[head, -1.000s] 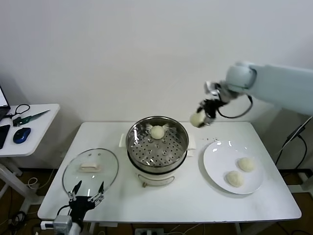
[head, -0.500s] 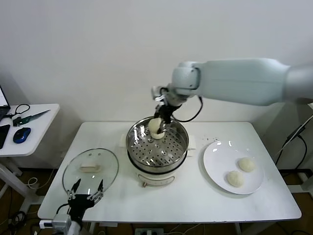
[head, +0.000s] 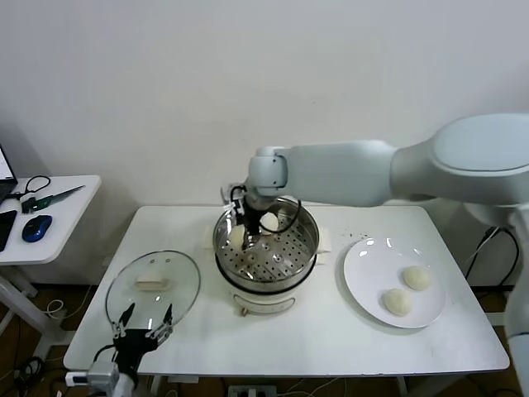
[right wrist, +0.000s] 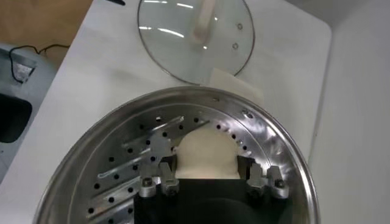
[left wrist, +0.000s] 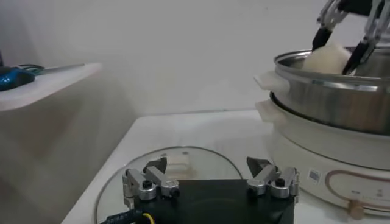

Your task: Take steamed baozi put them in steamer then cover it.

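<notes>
Nearest, the left gripper (head: 144, 322) waits spread wide at the table's front edge, just before the cover (head: 153, 286). Beyond, the right gripper (head: 246, 235) pinches a steamed baozi (right wrist: 206, 153) inside the steamer (head: 266, 246), partly hiding it. Steamer's base label unreadable.

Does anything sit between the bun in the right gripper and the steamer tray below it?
Nothing visible does. The right gripper holds a bun just over the perforated tray of the steamer, on its left side; the other bun in it lies apart toward the back.
</notes>
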Action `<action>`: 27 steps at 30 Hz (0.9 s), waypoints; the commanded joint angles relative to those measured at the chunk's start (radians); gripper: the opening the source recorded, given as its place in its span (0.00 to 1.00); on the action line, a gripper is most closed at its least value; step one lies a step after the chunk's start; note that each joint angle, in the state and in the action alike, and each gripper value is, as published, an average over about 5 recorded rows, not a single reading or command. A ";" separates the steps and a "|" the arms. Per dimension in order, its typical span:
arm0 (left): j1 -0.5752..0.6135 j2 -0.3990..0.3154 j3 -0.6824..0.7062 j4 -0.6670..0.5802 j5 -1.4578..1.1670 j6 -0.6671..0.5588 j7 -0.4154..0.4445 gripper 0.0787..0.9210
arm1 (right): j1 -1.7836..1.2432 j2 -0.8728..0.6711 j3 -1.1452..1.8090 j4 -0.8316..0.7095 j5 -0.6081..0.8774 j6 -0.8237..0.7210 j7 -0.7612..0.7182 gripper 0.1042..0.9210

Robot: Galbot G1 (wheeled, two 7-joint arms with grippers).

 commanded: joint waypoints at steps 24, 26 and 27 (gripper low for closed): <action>0.008 -0.008 -0.001 -0.008 0.003 0.005 -0.002 0.88 | 0.117 -0.133 -0.014 0.062 -0.027 0.107 -0.111 0.88; 0.008 -0.007 -0.001 -0.009 0.004 0.006 -0.002 0.88 | 0.167 -0.223 -0.038 0.100 -0.016 0.131 -0.140 0.88; 0.007 -0.006 -0.001 -0.010 0.004 0.007 -0.002 0.88 | 0.189 -0.274 -0.052 0.117 -0.014 0.145 -0.158 0.88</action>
